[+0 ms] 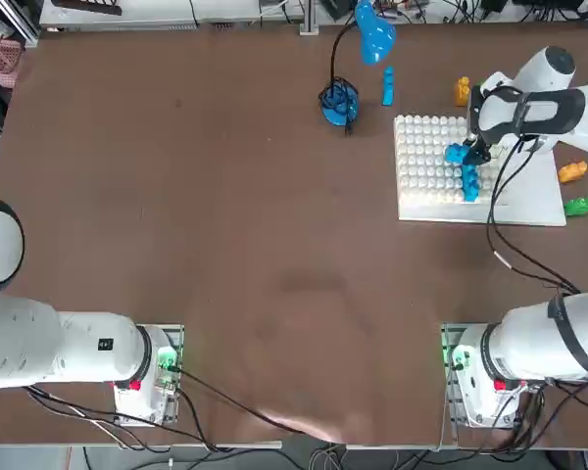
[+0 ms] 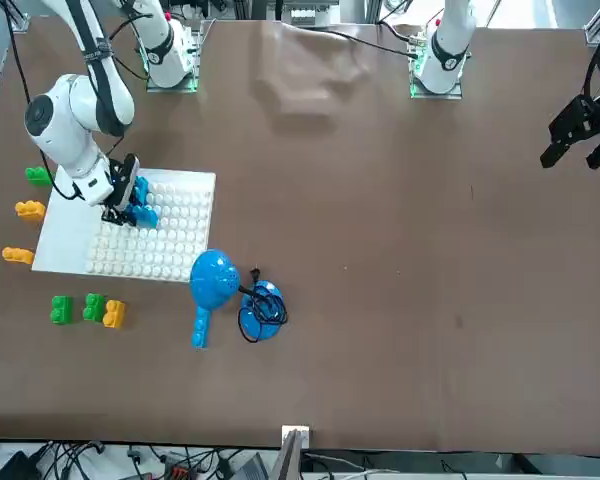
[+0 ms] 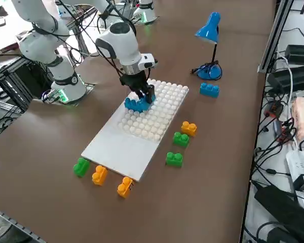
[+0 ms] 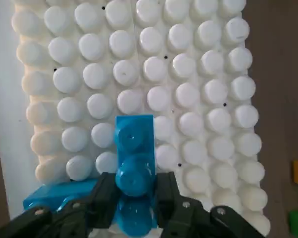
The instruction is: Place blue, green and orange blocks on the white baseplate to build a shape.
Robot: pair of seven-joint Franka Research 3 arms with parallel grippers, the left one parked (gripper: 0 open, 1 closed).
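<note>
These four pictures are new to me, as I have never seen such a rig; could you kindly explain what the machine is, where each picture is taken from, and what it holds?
Two robot arms sit at a brown table; only the right one works. One camera looks from overhead, one from across the table, one from the robot's right side, one from the working wrist. The right gripper is shut on a blue block over the studded part of the white baseplate, beside another blue block already there. Loose orange blocks and green blocks lie around the board. A blue desk lamp and one more blue block stand farther off.
</note>
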